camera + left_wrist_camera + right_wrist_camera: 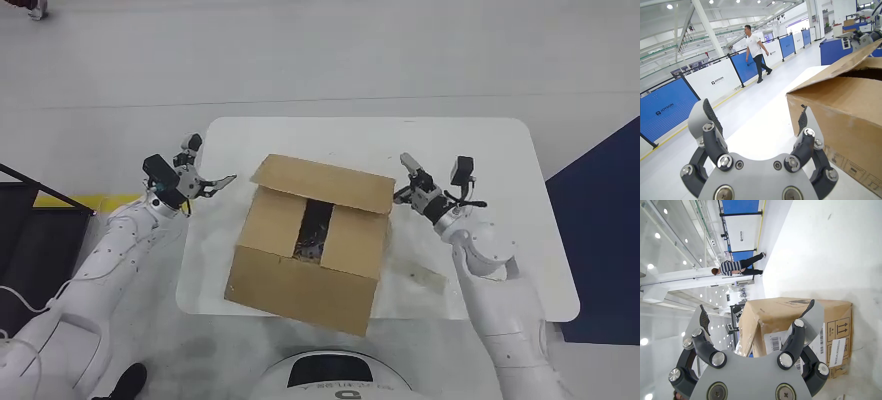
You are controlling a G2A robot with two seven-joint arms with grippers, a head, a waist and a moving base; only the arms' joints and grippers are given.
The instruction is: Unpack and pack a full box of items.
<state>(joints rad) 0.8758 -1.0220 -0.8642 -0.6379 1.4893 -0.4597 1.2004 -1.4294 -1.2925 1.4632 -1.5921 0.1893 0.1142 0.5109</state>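
Both spread: L hand (211,163), R hand (402,177) by box (352,242); contents (317,236) mostly hidden.

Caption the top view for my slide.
Left claw and right claw, both open, flank a partly opened cardboard box on the white table.

Box (275,280) on table (480,170); gap shows possibly jumbled contents (314,240).

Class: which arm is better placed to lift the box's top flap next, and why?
Probably the right arm: its open jaws are almost at the top flap's corner, facing the box. The left arm's open jaws stand slightly farther off, with the box to one side.
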